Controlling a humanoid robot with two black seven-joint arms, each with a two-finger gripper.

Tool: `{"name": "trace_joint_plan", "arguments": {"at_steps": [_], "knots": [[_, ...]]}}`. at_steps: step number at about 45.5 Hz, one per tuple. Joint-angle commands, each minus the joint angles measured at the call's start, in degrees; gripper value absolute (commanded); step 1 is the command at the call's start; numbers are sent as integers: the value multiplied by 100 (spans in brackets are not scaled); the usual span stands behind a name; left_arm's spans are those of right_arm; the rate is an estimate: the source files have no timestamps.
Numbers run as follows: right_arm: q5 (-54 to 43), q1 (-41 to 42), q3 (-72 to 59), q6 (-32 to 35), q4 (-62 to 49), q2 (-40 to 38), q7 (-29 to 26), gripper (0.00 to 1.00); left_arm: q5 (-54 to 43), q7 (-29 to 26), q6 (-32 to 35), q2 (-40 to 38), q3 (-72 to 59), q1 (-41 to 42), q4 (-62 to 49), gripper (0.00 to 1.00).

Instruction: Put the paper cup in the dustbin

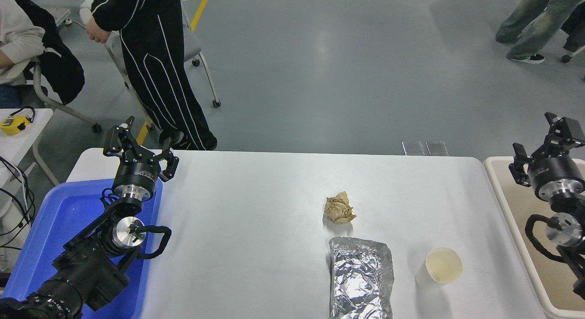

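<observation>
Foil packet (361, 278) beside empty paper cup (439, 267), upright.

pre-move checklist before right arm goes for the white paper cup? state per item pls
1. Small white paper cup standing upright, opening up, on the white table: ok.
2. Right black gripper open and empty: ok.
3. Right gripper at the cup: not ok; it hangs over the large beige plastic dustbin, away from the cup.
4. Room around the cup: ok; the crumpled silver foil packet lies to its left without touching, the crumpled brown paper ball farther off.
5. Dustbin free for the drop: cannot tell; the right arm covers much of its inside.
6. Left black gripper parked over the bright blue tub, out of the way: ok.
</observation>
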Motion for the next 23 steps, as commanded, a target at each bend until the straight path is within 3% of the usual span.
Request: {"name": "trace_joint_plan", "arguments": {"at_steps": [1, 23], "knots": [[0, -1, -1, 0, 0, 0, 0, 99, 0, 0, 0, 0, 0, 0, 0, 100], [79, 8, 78, 0, 9, 9, -9, 99, 0, 0, 0, 0, 8, 0, 0, 100]]}}
